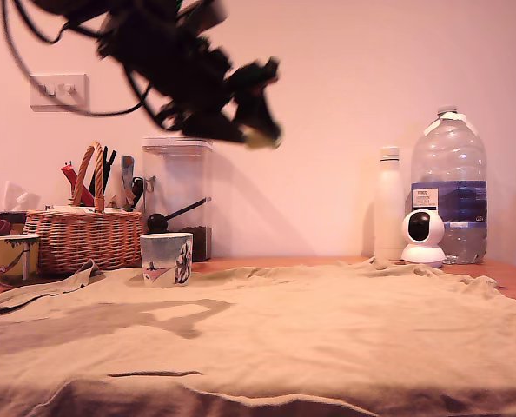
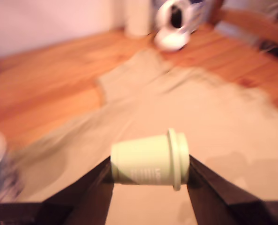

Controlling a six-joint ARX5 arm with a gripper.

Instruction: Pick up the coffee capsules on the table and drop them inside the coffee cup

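step: carry | claw point(image 2: 150, 176) pinching green capsule point(image 2: 148, 160), high above desk | cup point(image 1: 166, 258) at 7 o'clock below | next: swing over cup, release

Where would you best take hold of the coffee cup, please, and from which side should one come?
Take the coffee cup from above, one pad on each side of the wall near the rim. It stands upright on the cloth, short and straight-sided with no handle visible. A basket crowds the exterior view's left. The hand already grips the green capsule.
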